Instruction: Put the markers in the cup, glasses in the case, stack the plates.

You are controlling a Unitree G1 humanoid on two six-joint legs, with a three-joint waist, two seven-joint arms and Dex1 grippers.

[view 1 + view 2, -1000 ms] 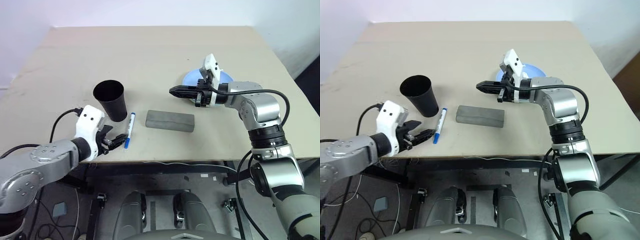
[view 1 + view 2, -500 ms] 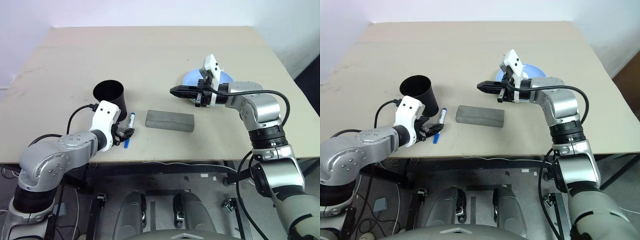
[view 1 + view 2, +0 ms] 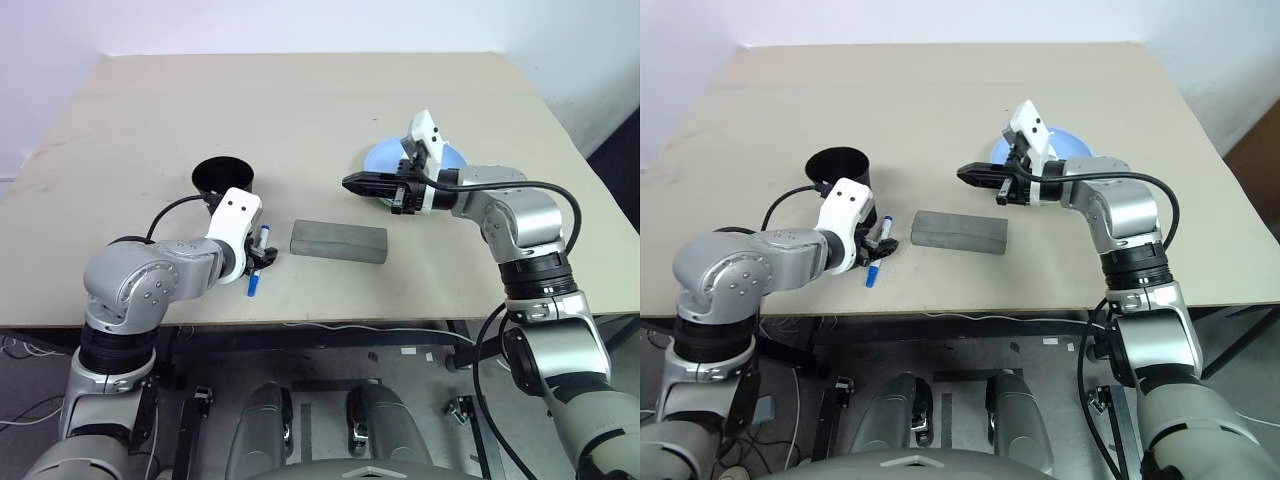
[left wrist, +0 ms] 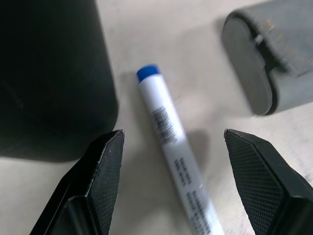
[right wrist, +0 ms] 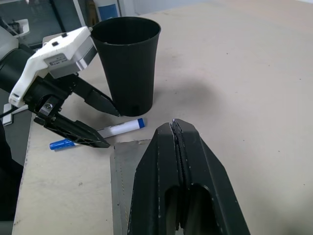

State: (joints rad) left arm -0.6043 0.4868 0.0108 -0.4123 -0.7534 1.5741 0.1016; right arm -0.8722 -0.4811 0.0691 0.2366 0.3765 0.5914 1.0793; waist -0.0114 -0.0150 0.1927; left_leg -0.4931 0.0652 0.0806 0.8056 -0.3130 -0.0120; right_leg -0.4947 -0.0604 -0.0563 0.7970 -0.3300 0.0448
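Beige tabletop (image 3: 300, 110) fills your working area, with a pale wall behind its far edge. You have the cup (image 3: 222, 180) standing upright on the left part of the surface, mouth up. Just beside it, on the side toward the case, one of the markers (image 4: 171, 142) lies flat on the table; its blue-capped end points toward the near table edge (image 3: 253, 286) and its blue butt end sits close to the foot of the cup. The case (image 3: 339, 241) lies shut, near the middle of the table, apart from the marker.

Your left gripper (image 3: 262, 255) is lowered over that marker with its fingers spread wide. In the left wrist view one finger (image 4: 105, 166) stands on the cup side and the other on the case side, with the marker's barrel between them and neither pad touching it. Nothing is held.

Your right gripper (image 3: 352, 183) is held above the table, pointing toward the left, fingers pressed together and empty. Behind it the light blue plate (image 3: 383, 155) rests on the table; you cannot tell whether another plate sits under it, because the arm covers much of it.

In the right wrist view the cup, the marker and the left gripper are all seen together beyond the clenched fingers (image 5: 183, 166).
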